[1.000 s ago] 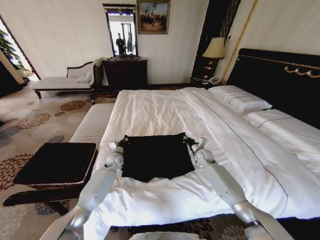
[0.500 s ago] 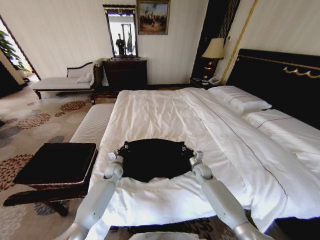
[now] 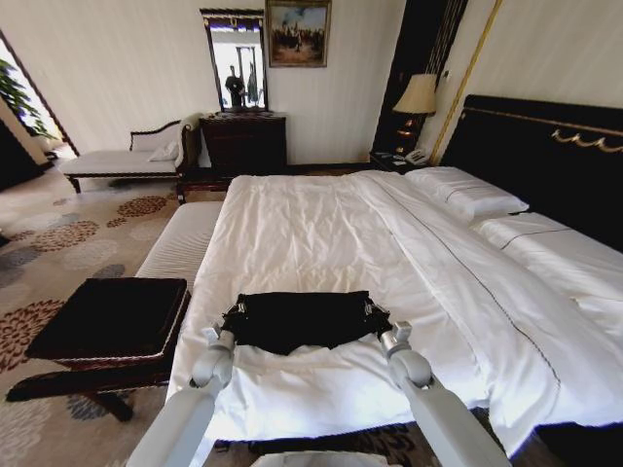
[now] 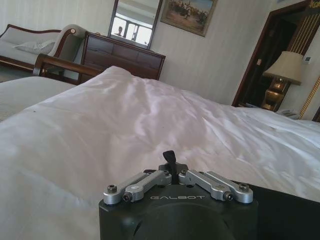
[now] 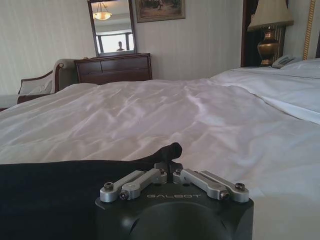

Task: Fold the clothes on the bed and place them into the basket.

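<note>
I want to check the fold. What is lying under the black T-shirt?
Under the black T-shirt only the bed's white duvet shows, spreading out all around it. The part directly beneath is covered. The left gripper and right gripper hold its two corners.

Matt black cloth T-shirt on the bed's smooth, lightly creased white cotton-like duvet

The one word that can be read is "GALBOT", in pale capitals on the black housing of the left gripper, just below its silver finger links, and again in the same spot on the right gripper. No lettering can be read on the black T-shirt.
</note>
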You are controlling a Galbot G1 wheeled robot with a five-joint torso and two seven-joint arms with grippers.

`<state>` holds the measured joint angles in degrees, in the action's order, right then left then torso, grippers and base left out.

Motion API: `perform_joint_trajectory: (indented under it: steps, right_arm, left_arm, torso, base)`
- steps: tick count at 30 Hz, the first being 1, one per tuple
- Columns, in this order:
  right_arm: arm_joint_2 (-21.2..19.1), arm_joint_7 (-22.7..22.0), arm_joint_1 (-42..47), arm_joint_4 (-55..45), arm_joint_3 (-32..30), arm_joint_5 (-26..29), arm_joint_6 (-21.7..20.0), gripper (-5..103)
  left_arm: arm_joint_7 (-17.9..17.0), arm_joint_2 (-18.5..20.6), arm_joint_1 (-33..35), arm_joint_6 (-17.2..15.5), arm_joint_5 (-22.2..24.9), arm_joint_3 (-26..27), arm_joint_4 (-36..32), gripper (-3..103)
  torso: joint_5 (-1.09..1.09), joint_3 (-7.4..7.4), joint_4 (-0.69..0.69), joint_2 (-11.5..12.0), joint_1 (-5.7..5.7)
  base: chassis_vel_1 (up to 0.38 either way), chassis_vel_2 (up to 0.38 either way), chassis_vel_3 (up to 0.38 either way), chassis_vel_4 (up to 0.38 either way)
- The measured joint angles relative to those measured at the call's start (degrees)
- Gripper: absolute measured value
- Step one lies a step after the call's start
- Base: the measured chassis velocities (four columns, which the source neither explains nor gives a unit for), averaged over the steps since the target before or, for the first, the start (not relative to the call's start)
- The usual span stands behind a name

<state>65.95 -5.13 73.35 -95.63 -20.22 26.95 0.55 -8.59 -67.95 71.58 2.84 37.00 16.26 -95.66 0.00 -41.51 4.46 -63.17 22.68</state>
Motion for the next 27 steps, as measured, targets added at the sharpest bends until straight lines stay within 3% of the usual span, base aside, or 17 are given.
perform_joint_trajectory:
  steps: [19,27]
  right_arm:
    - [1.1,0.8,5.8,-4.3,-3.8,0.2,0.5,0]
    - [3.6,1.4,6.8,-3.8,-3.8,-1.2,1.0,-3]
  left_arm:
    - [-0.5,2.2,4.2,0.5,-1.4,0.8,-4.2,1]
    - [-1.0,2.4,5.7,0.4,-3.0,0.6,-4.7,1]
  torso:
    - [-0.01,-0.01,0.00,0.0,0.01]
    - [-0.01,-0.01,0.00,0.0,0.01]
  base:
    - [0.000,0.000,0.000,0.000]
    - [0.000,0.000,0.000,0.000]
